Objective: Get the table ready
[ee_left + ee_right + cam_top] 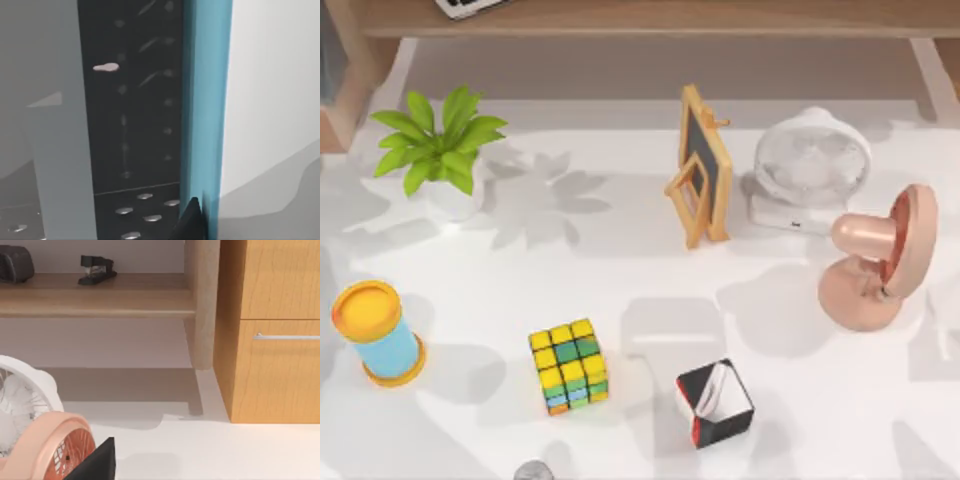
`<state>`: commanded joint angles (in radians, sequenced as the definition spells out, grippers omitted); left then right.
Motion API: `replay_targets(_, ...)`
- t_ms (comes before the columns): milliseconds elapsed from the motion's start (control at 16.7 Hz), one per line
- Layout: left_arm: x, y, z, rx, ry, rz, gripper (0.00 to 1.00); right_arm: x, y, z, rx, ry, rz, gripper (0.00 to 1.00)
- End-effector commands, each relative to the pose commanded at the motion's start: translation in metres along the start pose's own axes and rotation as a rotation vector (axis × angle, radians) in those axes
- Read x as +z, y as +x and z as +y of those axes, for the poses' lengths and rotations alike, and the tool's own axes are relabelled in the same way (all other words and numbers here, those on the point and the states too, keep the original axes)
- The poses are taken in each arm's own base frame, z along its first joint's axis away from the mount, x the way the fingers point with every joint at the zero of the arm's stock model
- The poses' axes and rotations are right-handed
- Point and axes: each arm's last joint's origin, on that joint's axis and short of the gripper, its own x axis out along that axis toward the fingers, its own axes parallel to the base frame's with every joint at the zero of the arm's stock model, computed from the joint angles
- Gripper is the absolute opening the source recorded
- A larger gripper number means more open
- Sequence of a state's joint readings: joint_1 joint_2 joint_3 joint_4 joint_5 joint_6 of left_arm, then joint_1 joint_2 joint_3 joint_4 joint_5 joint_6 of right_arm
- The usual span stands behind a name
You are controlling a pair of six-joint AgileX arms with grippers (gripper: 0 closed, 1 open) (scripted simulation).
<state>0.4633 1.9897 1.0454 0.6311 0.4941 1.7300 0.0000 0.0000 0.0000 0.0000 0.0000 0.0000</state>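
White table (620,270), grey round thing (532,471) cut off at edge

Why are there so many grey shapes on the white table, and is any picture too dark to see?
Top view: the grey shapes are soft shadows on the table, leafy ones beside the plant, a blocky one right of the cube. Left wrist view: dim, mostly dark panels. Right wrist view: bright, with a shadow under the wooden shelf.

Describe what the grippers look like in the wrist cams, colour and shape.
Little of either shows. In the left wrist view, a dark, near-black pointed fingertip rises from the lower edge. In the right wrist view, a black, flat, angular fingertip sits beside the pink fan. No cables or markings visible.
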Motion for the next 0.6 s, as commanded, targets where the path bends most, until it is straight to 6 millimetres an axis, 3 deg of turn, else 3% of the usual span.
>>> replay_targets(480, 0.0, 0.0, 0.0, 0.0, 0.0, 0.0, 0.98, 0.0, 0.0, 0.0, 0.0, 0.0, 0.0, 1.0)
replay_targets(600, 0.0, 0.0, 0.0, 0.0, 0.0, 0.0, 1.0, 0.0, 0.0, 0.0, 0.0, 0.0, 0.0, 1.0)
